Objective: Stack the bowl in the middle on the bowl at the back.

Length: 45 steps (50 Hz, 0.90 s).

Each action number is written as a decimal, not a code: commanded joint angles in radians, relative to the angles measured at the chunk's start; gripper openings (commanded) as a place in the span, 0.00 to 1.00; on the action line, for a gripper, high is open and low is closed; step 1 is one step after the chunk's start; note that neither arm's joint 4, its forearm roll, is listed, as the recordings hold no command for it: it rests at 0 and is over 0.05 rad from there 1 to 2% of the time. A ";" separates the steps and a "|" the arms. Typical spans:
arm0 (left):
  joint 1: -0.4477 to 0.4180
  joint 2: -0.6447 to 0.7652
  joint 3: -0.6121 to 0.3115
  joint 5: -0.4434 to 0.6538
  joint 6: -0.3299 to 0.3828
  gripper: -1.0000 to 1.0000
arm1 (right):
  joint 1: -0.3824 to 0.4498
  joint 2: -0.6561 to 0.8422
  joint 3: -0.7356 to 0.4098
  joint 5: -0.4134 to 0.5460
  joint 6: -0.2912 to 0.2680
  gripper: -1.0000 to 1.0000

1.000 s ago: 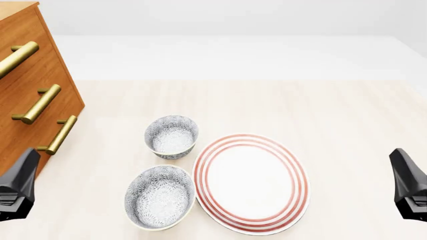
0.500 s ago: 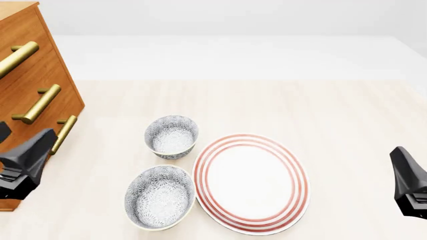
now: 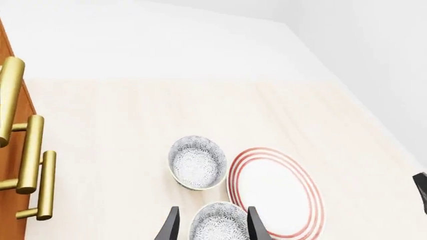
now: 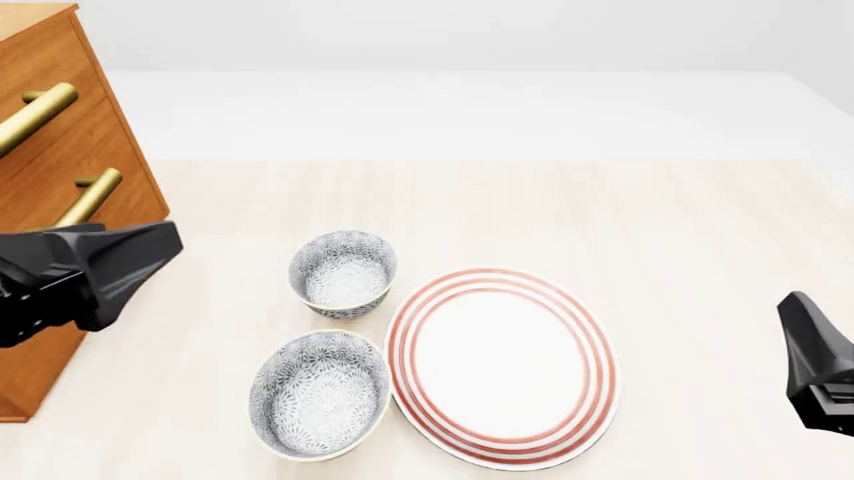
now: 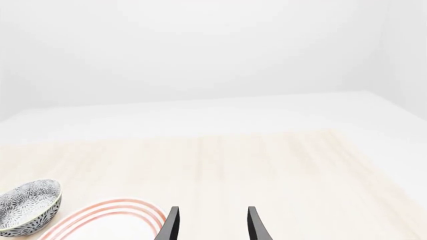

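A wooden drawer chest [image 4: 60, 150] stands at the table's [image 4: 667, 220] left edge. The red-ringed plate [image 4: 503, 365] touches the bowl in the middle [image 4: 320, 394] near the front edge; the bowl at the back [image 4: 343, 272] sits just behind. The left gripper [image 3: 212, 227] and right gripper [image 5: 212, 225] hover with jaws parted, empty.

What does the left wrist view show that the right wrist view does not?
Only the left wrist view shows the wooden drawer unit with brass handles, the bowl in the middle between the open left gripper fingers, and most of the red-ringed plate. Only the right wrist view shows the open right gripper up close. Both share the bowl at the back, part of the plate and the light wood table.
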 commanded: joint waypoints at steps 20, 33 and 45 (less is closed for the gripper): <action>-0.236 0.165 0.028 0.082 -0.295 1.00 | 0.006 -0.010 0.000 0.012 0.000 1.00; -0.187 0.244 0.114 -0.009 -0.263 1.00 | 0.008 -0.010 0.000 0.015 0.001 1.00; -0.119 0.333 0.134 -0.072 -0.195 1.00 | 0.008 -0.011 0.000 0.015 -0.004 1.00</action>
